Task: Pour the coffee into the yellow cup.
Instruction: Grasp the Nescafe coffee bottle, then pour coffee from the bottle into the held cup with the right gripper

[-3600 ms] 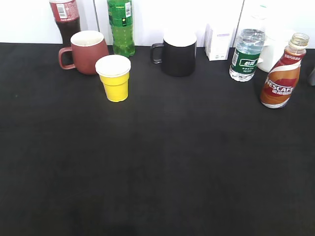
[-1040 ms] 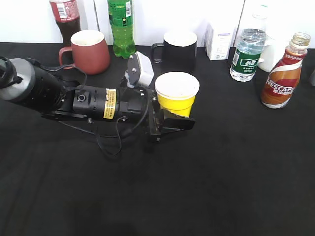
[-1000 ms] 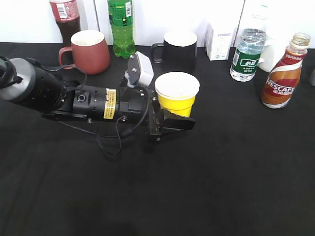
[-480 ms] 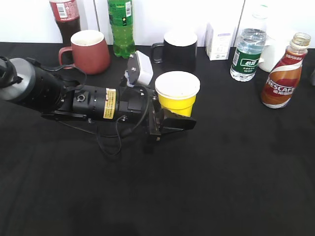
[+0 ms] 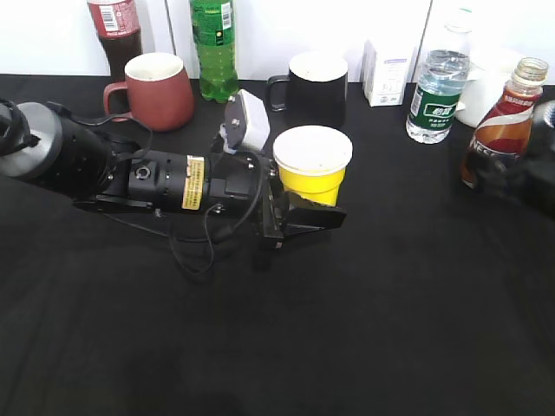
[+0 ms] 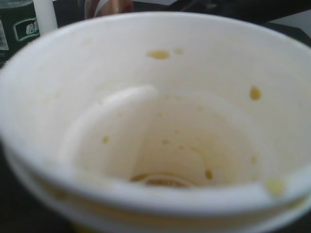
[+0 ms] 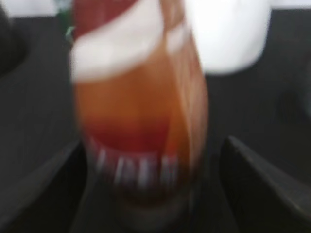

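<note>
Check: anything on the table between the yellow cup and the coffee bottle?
Exterior view: only bare black table between the yellow cup and the coffee bottle. The water bottle stands farther back, off that line.

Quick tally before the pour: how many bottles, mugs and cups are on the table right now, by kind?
Bottles: 4 (cola bottle, green bottle, water bottle, Nescafe bottle)
Mugs: 3 (dark red mug, black mug, white mug)
Cups: 1 (yellow cup, held in the left gripper)
Total: 8
</note>
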Motion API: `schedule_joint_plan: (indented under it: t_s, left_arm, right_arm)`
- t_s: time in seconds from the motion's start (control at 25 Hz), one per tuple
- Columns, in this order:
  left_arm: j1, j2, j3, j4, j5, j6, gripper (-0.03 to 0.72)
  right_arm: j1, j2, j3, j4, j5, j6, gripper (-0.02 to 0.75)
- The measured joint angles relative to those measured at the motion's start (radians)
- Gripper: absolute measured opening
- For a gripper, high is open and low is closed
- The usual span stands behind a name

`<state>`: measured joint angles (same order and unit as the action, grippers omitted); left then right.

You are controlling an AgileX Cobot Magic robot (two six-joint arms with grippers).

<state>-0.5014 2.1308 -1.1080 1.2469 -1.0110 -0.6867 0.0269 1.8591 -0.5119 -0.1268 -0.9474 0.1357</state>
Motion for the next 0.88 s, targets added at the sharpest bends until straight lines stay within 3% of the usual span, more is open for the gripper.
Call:
schedule_joint_plan:
  t_s: [0.12, 0.28, 0.56, 0.72, 0.88]
  left_arm:
    - [0.0, 0.0, 0.0, 0.0, 0.0, 0.0, 0.445]
    - [0.0, 0.0, 0.0, 0.0, 0.001, 0.0, 0.445]
    - [0.0, 0.0, 0.0, 0.004, 0.015, 0.0, 0.445]
    - [-0.005, -0.033, -0.001, 0.03, 0.064, 0.0, 0.445]
    - [-0.103, -0.033, -0.031, 0.016, 0.097, -0.003, 0.445]
  right_arm:
    - [0.0, 0.072, -0.108, -0.021, -0.001, 0.001, 0.657]
    - [0.0, 0.093, -0.131, -0.035, 0.0, 0.002, 0.538]
    - [0.0, 0.094, -0.131, -0.039, -0.005, -0.008, 0.527]
    - [0.0, -0.075, -0.089, -0.183, 0.064, -0.071, 0.528]
    - [0.0, -0.262, -0.073, -0.436, 0.17, -0.1, 0.528]
